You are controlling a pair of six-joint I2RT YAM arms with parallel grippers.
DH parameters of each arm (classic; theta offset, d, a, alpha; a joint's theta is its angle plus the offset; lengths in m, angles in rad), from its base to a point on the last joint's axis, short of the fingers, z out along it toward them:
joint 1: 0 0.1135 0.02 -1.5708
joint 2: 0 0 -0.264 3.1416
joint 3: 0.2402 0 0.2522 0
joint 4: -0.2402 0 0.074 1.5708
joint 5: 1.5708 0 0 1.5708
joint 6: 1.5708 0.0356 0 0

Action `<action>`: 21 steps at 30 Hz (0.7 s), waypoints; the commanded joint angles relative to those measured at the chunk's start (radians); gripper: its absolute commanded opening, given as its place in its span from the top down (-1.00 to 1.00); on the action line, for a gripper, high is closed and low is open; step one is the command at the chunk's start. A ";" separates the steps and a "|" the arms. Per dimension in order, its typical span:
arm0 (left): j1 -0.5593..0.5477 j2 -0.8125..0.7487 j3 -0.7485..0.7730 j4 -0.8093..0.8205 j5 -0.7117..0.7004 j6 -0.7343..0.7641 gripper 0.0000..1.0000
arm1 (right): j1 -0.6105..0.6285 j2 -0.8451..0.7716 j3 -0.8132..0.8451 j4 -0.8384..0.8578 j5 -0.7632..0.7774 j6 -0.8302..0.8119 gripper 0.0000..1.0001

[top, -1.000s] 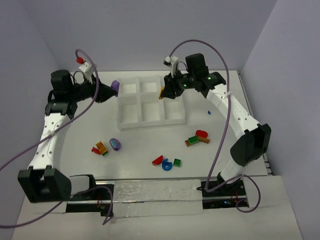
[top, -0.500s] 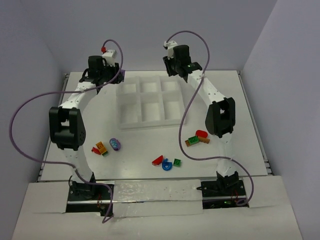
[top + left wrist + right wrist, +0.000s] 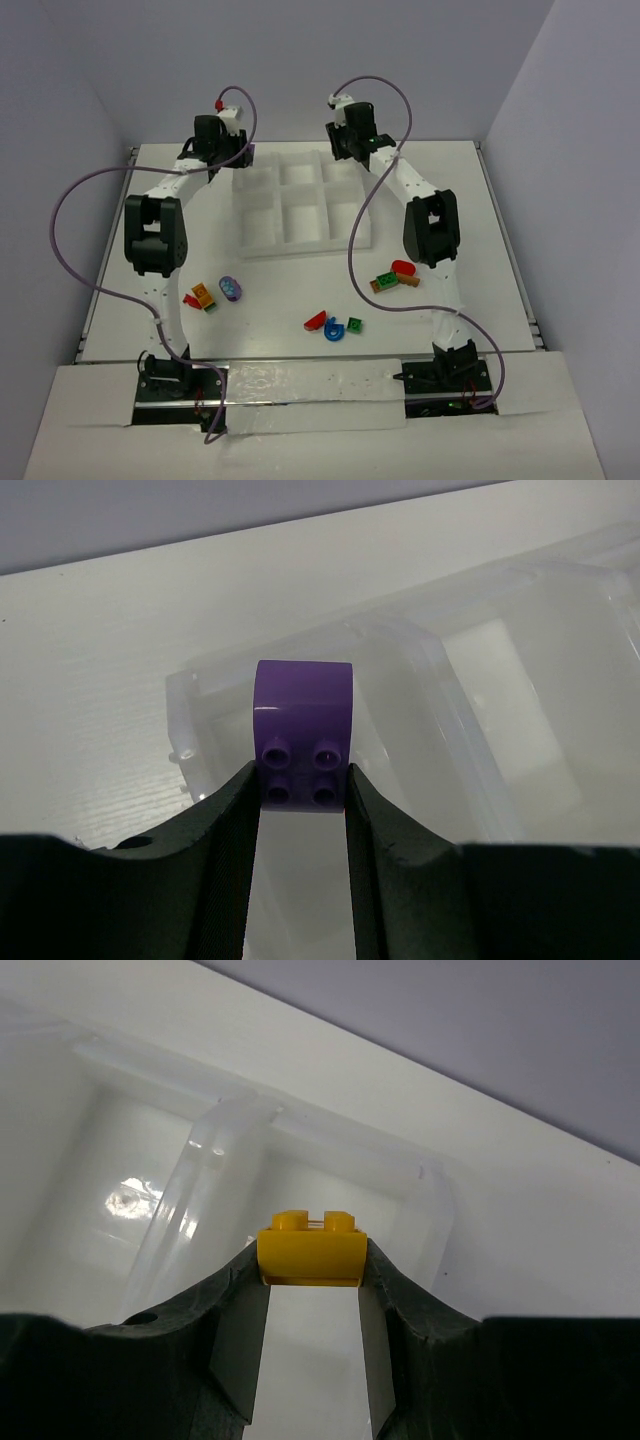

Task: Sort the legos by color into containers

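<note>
Left gripper: I see it pinching a purple brick just above the far-left cup of the tray.
Right gripper: it is pinching a yellow brick just above the far-right cup.
Way to go: I think straight down for both.

Bright even light, soft shadows, glare on containers

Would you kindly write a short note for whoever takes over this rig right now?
Left gripper: shut on a purple brick, at the tray's far-left corner compartment.
Right gripper: shut on a yellow brick, over the far-right corner compartment.
Done: no brick shows in the compartments in view.
Left: release both, then sort the loose legos in front of the tray: left group, middle group, right group.
</note>
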 commanded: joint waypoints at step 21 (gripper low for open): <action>-0.049 0.130 0.166 -0.040 -0.072 0.002 0.06 | 0.016 0.124 0.089 0.054 0.054 0.027 0.49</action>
